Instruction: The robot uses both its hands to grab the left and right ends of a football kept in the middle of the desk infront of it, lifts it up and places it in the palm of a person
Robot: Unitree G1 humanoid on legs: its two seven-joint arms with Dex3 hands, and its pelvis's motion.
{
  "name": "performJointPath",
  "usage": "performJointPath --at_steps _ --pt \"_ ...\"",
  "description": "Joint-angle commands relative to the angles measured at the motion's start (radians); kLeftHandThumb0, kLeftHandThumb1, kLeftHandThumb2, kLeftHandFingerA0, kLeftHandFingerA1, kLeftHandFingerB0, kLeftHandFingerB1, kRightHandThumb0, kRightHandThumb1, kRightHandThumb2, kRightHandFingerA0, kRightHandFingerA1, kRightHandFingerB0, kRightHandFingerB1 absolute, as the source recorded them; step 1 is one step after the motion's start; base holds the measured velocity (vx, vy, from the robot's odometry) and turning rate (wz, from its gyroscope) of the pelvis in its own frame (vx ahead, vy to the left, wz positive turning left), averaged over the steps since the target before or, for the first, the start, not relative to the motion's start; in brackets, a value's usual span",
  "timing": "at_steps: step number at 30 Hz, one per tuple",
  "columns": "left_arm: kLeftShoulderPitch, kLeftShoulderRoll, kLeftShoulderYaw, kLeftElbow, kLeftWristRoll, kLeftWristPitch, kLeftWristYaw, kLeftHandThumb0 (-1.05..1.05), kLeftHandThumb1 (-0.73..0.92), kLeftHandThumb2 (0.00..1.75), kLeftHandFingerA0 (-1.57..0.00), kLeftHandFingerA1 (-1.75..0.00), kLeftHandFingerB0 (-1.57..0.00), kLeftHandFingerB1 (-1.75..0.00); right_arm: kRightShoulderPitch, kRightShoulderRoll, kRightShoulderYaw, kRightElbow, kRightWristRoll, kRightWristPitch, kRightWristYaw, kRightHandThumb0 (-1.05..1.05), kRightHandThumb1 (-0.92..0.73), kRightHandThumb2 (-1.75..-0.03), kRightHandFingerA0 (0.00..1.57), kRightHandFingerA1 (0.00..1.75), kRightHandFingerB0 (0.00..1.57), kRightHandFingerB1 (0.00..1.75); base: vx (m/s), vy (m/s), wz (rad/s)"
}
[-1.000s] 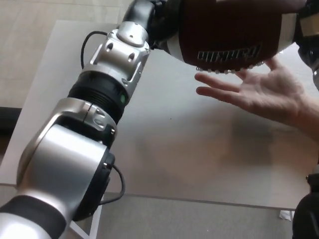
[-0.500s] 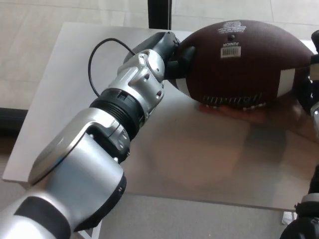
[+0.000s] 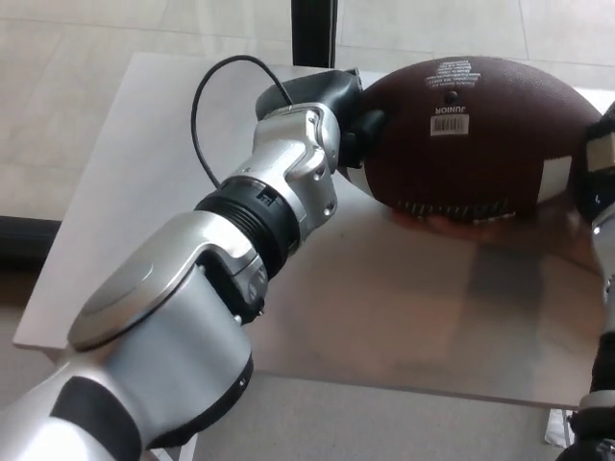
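Since the picture from half a second ago, the big brown leather football [image 3: 471, 134] sits a little lower and a little more to the right in the head view, and more of its top shows. The whole picture seems to have moved a bit too, so some of that may be the camera. The palm under the ball showed in full a second ago; now only a thin pink strip of the person's hand [image 3: 461, 225] peeks out below it.

The ball lies on its side. Its long way goes from left to right across the picture, with one pointed end at each hand. The white laces are along the bottom edge, facing the camera. A white stripe shows near each end.

On top of the ball there is a small white barcode label with the word "JUNIOR" above it. Above that are a few lines of tiny white writing, too small to read.

The robot's black left hand [image 3: 348, 115] is pressed on the left end of the ball with its fingers closed on it. The black right hand [image 3: 596, 168] is at the right end, touching it, but it is cut off by the edge, so I cannot tell how its fingers are.

The ball is held above the far side of the pale grey table [image 3: 404, 307], right on top of the person's hand.
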Motion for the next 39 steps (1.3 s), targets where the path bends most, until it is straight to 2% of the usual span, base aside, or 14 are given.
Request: performJointPath --at_steps 1,2,3,6,7,11,18,27,28,32,34,35,36,39 --pt "0.033 0.015 0.162 -0.101 -0.062 -0.017 -0.074 -0.89 0.52 0.87 0.0 -0.27 0.0 0.0 0.035 -0.181 0.219 -0.032 -0.171 0.08 0.074 -1.05 -0.9 -0.68 0.0 0.0 0.0 0.0 0.0 0.0 0.0" --pt "0.038 0.044 0.199 -0.126 -0.08 -0.043 -0.077 -0.81 0.51 0.81 0.0 -0.31 0.0 0.0 0.036 -0.211 0.244 -0.056 -0.176 0.115 0.084 -1.01 -0.7 -1.03 0.0 0.0 0.0 0.03 0.0 0.0 0.0" --pt "0.047 0.08 0.252 -0.157 -0.099 -0.076 -0.075 -0.93 0.54 0.9 0.0 -0.24 0.0 0.0 0.036 -0.253 0.279 -0.076 -0.188 0.145 0.1 -1.05 -0.92 -0.7 0.0 0.0 0.0 0.0 0.0 0.0 0.0" --pt "0.047 0.124 0.329 -0.205 -0.109 -0.057 -0.105 -0.96 0.57 0.93 0.0 -0.21 0.0 0.0 0.039 -0.314 0.308 -0.1 -0.168 0.169 0.123 -1.05 -0.92 -0.67 0.0 0.0 0.0 0.02 0.0 0.0 0.0" --pt "0.064 0.166 0.381 -0.251 -0.13 -0.067 -0.112 -0.92 0.52 0.89 -0.01 -0.31 0.0 0.0 0.037 -0.346 0.317 -0.119 -0.17 0.185 0.128 -1.02 -0.71 -1.02 0.0 0.0 0.0 0.02 0.0 0.0 0.0" --pt "0.129 0.356 0.503 -0.438 -0.142 -0.06 -0.174 -0.89 0.52 0.87 0.0 -0.25 0.0 0.0 0.041 -0.48 0.345 -0.195 -0.188 0.226 0.164 -1.05 -0.92 -0.7 0.0 0.0 0.0 0.02 0.0 0.0 0.0" --pt "0.427 0.589 0.845 -0.786 -0.319 0.004 -0.281 -0.87 0.45 0.77 0.0 -0.13 0.0 0.0 0.091 -0.703 0.309 -0.17 -0.202 0.073 0.261 -1.05 -0.81 -1.21 0.0 0.15 0.0 0.0 0.0 0.0 0.0" --pt "0.938 0.607 1.237 -1.34 -0.439 0.096 -0.311 -0.88 0.48 0.82 0.0 -0.26 0.0 -0.03 0.368 -0.858 0.01 -0.536 -0.065 0.138 0.416 -1.05 -0.7 -1.19 0.09 0.17 0.0 0.16 0.0 0.0 0.0" --pt "1.015 0.591 1.283 -1.4 -0.45 0.07 -0.325 -0.7 0.68 0.62 0.0 -0.32 0.0 -0.07 0.427 -0.841 -0.045 -0.59 -0.046 0.121 0.437 -1.05 -0.71 -1.18 0.54 0.73 0.0 0.14 0.0 0.0 0.0" --pt "1.545 0.405 1.618 -1.738 -0.585 -0.123 -0.45 -0.84 0.55 0.93 -0.01 -0.45 0.0 -0.12 0.848 -0.56 -0.348 -0.964 -0.059 -0.068 0.405 -0.96 -0.7 -1.14 0.09 0.21 0.08 0.17 0.0 0.0 0.0" --pt "1.694 0.345 1.753 -1.757 -0.689 -0.214 -0.503 -0.75 0.73 0.61 -0.07 -0.51 -0.01 -0.29 1.011 -0.405 -0.425 -1.029 0.01 -0.205 0.418 -0.87 -0.69 -1.1 0.0 0.22 0.14 0.23 0.0 0.0 0.0" --pt "1.753 0.318 1.819 -1.751 -0.745 -0.249 -0.526 -0.77 0.56 0.91 -0.07 -0.55 -0.04 -0.28 1.083 -0.327 -0.457 -1.045 0.042 -0.272 0.419 -0.78 -0.64 -1.06 0.0 0.28 0.07 0.27 0.0 0.0 0.0" --pt "1.802 0.291 1.869 -1.742 -0.788 -0.282 -0.537 -0.69 0.72 0.63 -0.07 -0.53 -0.04 -0.3 1.15 -0.254 -0.487 -1.058 0.034 -0.325 0.397 -0.91 -0.8 -0.7 0.16 0.29 0.12 0.27 0.0 0.0 0.0" --pt "1.879 0.263 1.935 -1.669 -0.829 -0.382 -0.564 -0.7 0.73 0.63 -0.09 -0.49 -0.01 -0.29 1.214 -0.138 -0.539 -1.032 0.092 -0.422 0.357 -0.85 -0.83 -0.66 0.29 0.31 0.24 0.29 0.0 0.0 0.0"
